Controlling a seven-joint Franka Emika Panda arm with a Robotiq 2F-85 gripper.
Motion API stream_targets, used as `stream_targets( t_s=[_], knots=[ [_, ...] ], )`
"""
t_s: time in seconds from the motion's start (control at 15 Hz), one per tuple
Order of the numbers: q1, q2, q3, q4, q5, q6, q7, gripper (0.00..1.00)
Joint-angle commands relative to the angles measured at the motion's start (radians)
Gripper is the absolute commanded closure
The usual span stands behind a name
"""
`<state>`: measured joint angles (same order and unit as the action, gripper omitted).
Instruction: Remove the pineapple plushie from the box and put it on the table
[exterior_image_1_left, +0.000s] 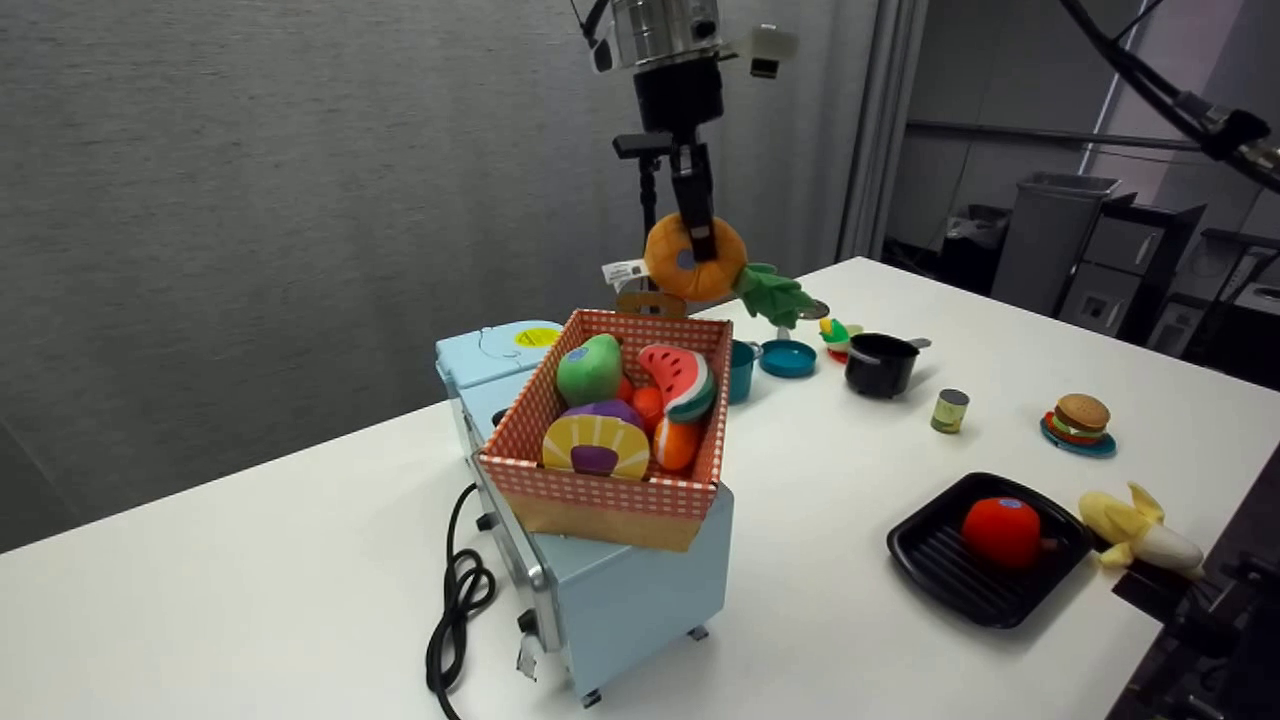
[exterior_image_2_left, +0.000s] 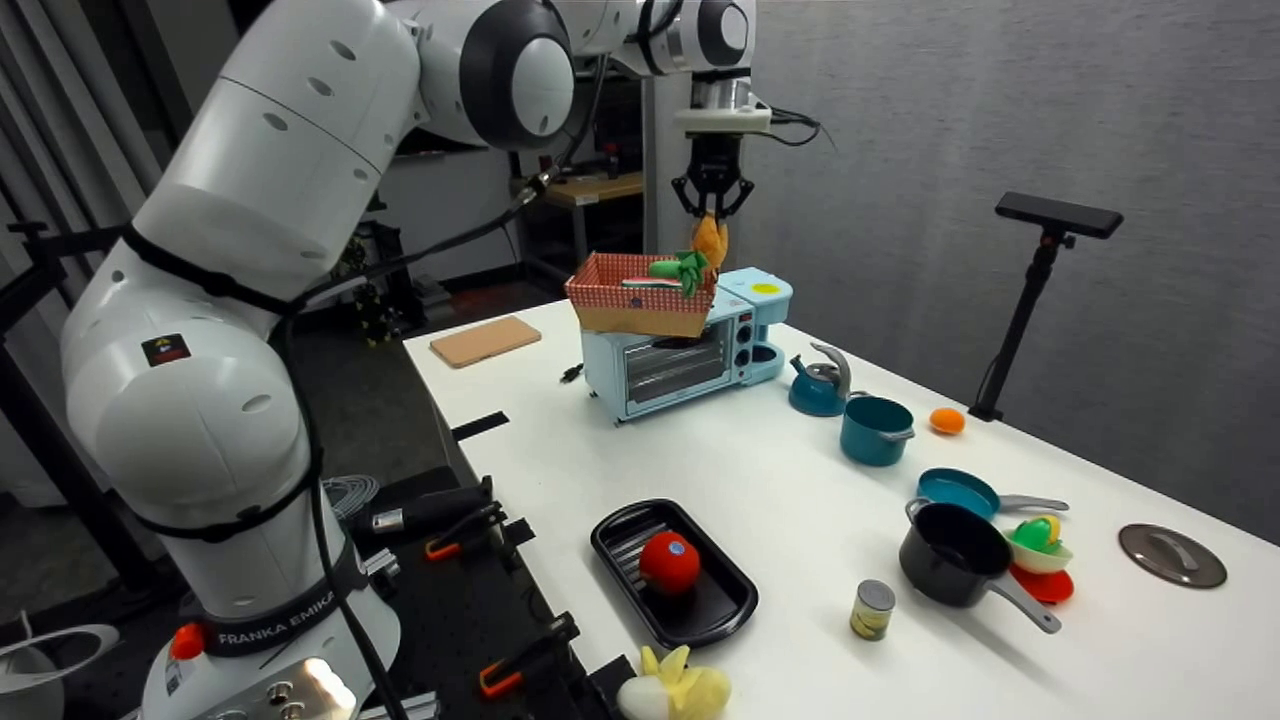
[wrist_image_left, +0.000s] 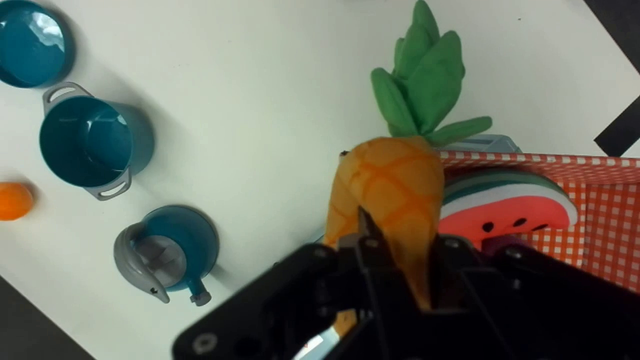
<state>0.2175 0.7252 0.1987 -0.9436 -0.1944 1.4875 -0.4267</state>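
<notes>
Large flat white table (exterior_image_2_left: 760, 475), on it a boxy light-blue toaster oven (exterior_image_2_left: 680, 366), tan rectangular board (exterior_image_2_left: 487, 341), rounded teal kettle (exterior_image_2_left: 815, 393), cylindrical teal pot (exterior_image_2_left: 868, 440), black round saucepan (exterior_image_2_left: 945, 572), black ridged rectangular tray (exterior_image_2_left: 715, 606)

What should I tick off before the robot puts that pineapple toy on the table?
1. Toy held: ok. The jaws are closed on the pineapple plushie.
2. Not dragging the watermelon slice along: ok. It lies in the box.
3. Box open side up on the light-blue oven: ok.
4. Room between plushie and box: cannot tell. In the wrist view its outline meets the rim.
5. Plushie on the table: not ok. It hangs in the air, so letting go now would probably drop it.
</notes>
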Motion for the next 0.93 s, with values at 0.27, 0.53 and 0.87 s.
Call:
stream_targets(
  t_s=[0.27, 0.53, 0.87],
  knots=[
    [-0.113, -0.125, 0.003, -0.066, 0.079, 0.019, 0.013, 0.96],
    [-0.165, -0.111, -0.002, -0.037, 0.101, 0.012, 0.009, 0.96],
    [-0.210, -0.063, 0.004, 0.010, 0.131, 0.002, 0.006, 0.96]
  ],
)
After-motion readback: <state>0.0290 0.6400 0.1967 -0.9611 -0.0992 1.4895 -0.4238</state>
